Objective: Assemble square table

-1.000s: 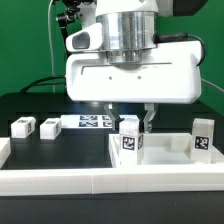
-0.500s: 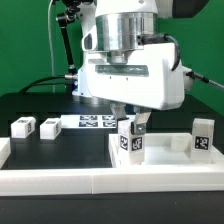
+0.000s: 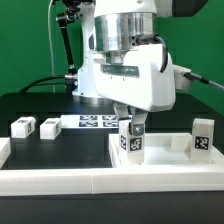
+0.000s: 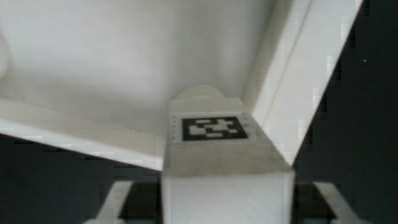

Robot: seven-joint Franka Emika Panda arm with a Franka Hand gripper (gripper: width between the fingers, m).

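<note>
End effector (image 3: 131, 123) clamped on 1 upright leg (image 3: 130, 142) over the tabletop (image 3: 168, 162).
The leg's foot was hard to make out; whether it touched, I couldn't tell.

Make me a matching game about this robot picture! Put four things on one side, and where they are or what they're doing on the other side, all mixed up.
Things:
1. hand
2. leftmost leg
3. marker board
4. rightmost leg

Places or states:
A. standing upright at the exterior view's right
B. lying flat, showing several black-and-white tags
C. closed on a tagged leg at the tabletop's corner
D. lying on the black table at the exterior view's far left

Pairs: 1-C, 2-D, 3-B, 4-A.
</note>
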